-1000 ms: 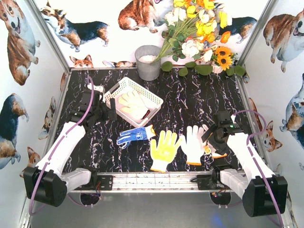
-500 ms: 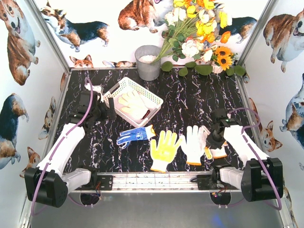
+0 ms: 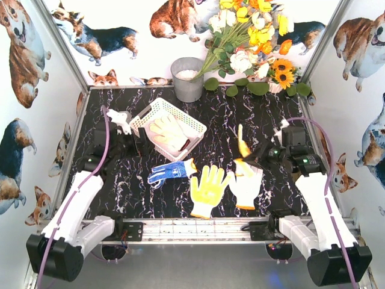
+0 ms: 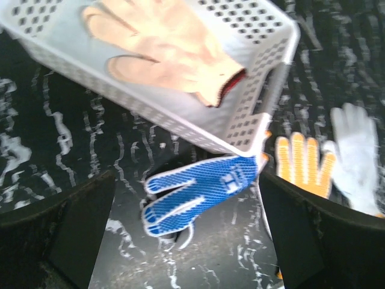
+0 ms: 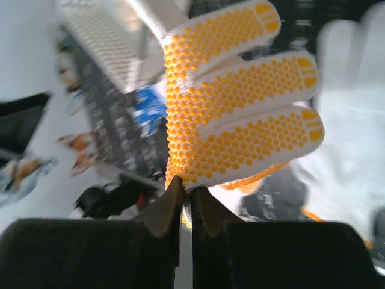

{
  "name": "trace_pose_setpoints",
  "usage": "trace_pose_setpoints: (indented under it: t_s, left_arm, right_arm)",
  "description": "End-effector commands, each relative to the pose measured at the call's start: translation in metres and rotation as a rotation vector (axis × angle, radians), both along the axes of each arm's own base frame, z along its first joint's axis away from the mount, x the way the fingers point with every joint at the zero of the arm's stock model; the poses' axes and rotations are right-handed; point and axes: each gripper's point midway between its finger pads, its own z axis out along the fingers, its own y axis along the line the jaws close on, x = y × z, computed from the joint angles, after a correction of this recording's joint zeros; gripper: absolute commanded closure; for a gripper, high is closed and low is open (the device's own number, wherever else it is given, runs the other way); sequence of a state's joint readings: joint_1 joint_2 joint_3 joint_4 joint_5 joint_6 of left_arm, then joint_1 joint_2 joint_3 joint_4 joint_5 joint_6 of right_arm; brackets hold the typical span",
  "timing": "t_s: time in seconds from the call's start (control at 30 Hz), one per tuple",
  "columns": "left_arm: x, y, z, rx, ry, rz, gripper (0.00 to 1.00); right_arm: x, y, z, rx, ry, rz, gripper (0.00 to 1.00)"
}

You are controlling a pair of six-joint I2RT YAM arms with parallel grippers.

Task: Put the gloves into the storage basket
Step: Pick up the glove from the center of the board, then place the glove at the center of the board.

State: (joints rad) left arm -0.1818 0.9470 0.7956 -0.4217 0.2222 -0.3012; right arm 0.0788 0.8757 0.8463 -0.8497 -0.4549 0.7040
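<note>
marble table (image 3: 240, 114) — five gloves (image 3: 209, 186): one in basket (image 3: 183, 114), one in right gripper (image 5: 185, 195).

Five gloves, possibly more where the overlap by the right arm blurs the count: one cream glove (image 3: 165, 131), one blue-palmed glove (image 3: 168, 172), one yellow glove (image 3: 209, 185), one white glove (image 3: 248, 188), one orange-dotted glove (image 5: 240, 102), one white storage basket (image 3: 183, 113), one grey bucket (image 3: 187, 81), one flower bunch (image 3: 249, 36)

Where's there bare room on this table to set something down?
Bare marble lies between the white basket, the flowers and the right arm. Another patch sits between the left arm and the blue glove. The near middle is crowded: that glove, a yellow glove and a white glove lie side by side.
</note>
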Motion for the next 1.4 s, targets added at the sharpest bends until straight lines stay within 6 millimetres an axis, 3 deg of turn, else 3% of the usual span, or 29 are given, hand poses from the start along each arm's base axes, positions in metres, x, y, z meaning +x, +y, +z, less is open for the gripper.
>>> trace_pose_setpoints:
  t_s: [0.0,0.03,0.07,0.27,0.47,0.67,0.8,0.97,1.03,1.13,1.23,1.37]
  left_arm:
    - [-0.014,-0.03,0.028,-0.16,-0.075,-0.131,0.0]
    - [-0.018,-0.038,0.039,-0.196,-0.1,-0.164,0.0]
    - [-0.026,-0.046,0.033,-0.225,-0.094,-0.193,0.0]
    - [-0.053,-0.083,0.051,-0.323,-0.199,-0.293,0.0]
    - [-0.071,-0.118,0.07,-0.44,-0.24,-0.415,0.0]
    - [-0.093,-0.153,0.093,-0.5,-0.285,-0.579,0.0]
    - [-0.114,-0.175,0.109,-0.545,-0.327,-0.694,0.0]
    - [-0.124,-0.186,0.119,-0.611,-0.355,-0.731,0.01]
    - [-0.128,-0.189,0.124,-0.657,-0.364,-0.74,0.07]
    - [-0.131,-0.192,0.125,-0.706,-0.358,-0.74,0.24]
    - [-0.124,-0.192,0.111,-0.674,-0.319,-0.696,0.44]
    - [-0.111,-0.183,0.08,-0.603,-0.243,-0.58,0.79]
  right_arm:
    - [-0.007,0.054,0.085,0.288,-0.278,0.296,1.0]
    - [-0.01,0.059,0.091,0.301,-0.297,0.323,1.0]
    - [-0.013,0.064,0.097,0.322,-0.314,0.344,1.0]
    - [-0.042,0.111,0.139,0.566,-0.447,0.58,1.0]
    - [-0.074,0.134,0.156,0.626,-0.475,0.765,1.0]
    - [-0.101,0.146,0.172,0.679,-0.5,0.899,1.0]
    - [-0.104,0.149,0.174,0.696,-0.502,0.916,1.0]
    - [-0.105,0.149,0.172,0.694,-0.499,0.919,1.0]
    - [-0.105,0.149,0.168,0.694,-0.49,0.916,1.0]
    - [-0.103,0.149,0.161,0.682,-0.479,0.903,1.0]
    - [-0.093,0.15,0.14,0.614,-0.442,0.849,1.0]
    - [-0.079,0.15,0.1,0.533,-0.359,0.762,1.0]
